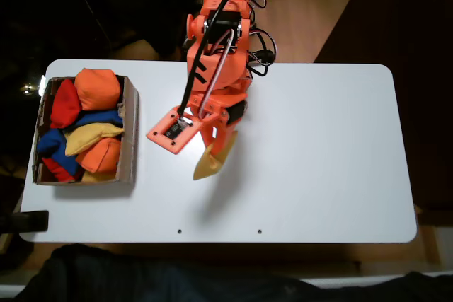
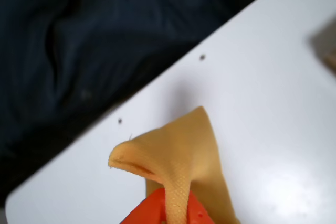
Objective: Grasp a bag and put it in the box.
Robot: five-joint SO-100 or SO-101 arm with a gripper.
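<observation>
Between my fingers (image 1: 216, 148) hangs the yellow bag (image 1: 210, 163), pinched by its upper edge, long axis trailing down clear of the tabletop (image 1: 325, 160). Left of my fingers in the fixed view, well apart, sits the box (image 1: 130, 132), already holding several beanbags.

Bag (image 1: 209, 164) golden-yellow, plain. Gripper (image 1: 218, 145) orange. Box (image 1: 129, 132) brown cardboard, at 9 o'clock from bag in fixed view; inside beanbags (image 1: 95, 90) orange, red, blue, yellow. Table (image 1: 318, 153) white, plain.
</observation>
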